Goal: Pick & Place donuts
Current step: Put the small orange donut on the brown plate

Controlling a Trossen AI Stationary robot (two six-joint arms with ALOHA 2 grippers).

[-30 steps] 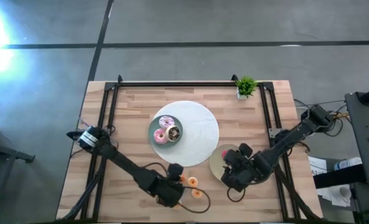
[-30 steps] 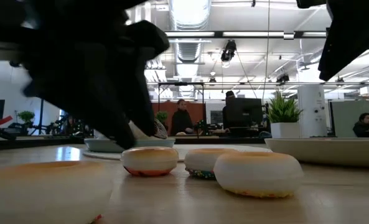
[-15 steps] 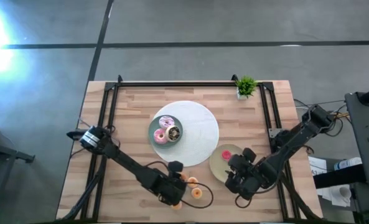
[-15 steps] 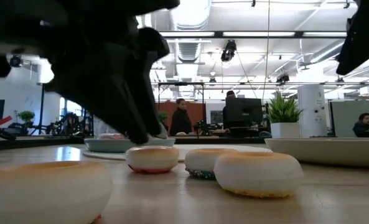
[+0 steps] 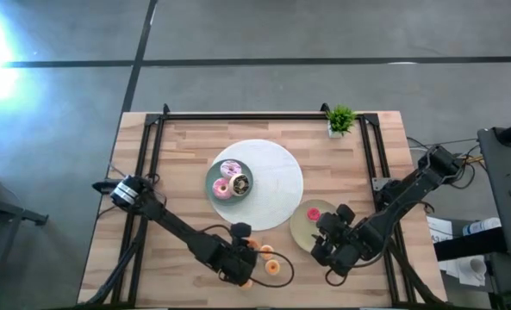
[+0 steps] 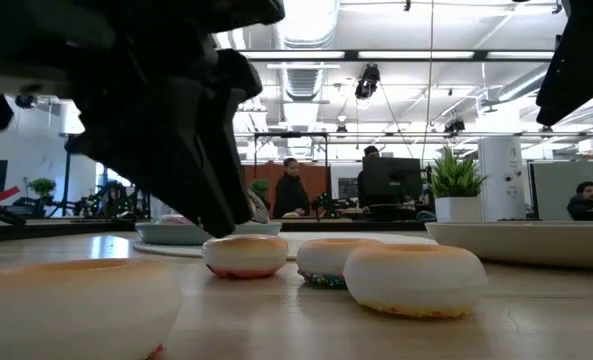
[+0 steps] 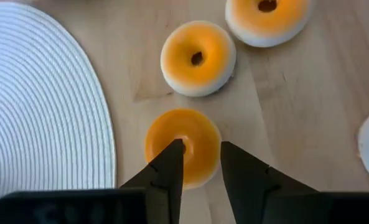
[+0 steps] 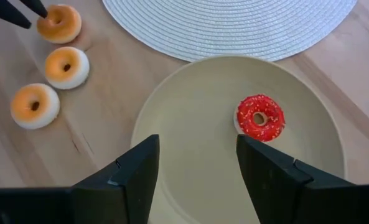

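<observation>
Wooden worktop (image 5: 177, 164): the left tool (image 7: 200, 163), fingers parted and gripping nothing, straddles an orange donut (image 7: 183, 146) at the round white mat's (image 7: 41, 106) six o'clock; the right tool (image 8: 196, 163) hangs released over the beige plate (image 8: 190, 124).

The left hand (image 7: 201, 158) straddles one edge of an orange donut (image 7: 183, 147) at lower centre; two more donuts (image 7: 198, 58) lie above it, a white woven placemat (image 7: 41, 112) at left.
</observation>
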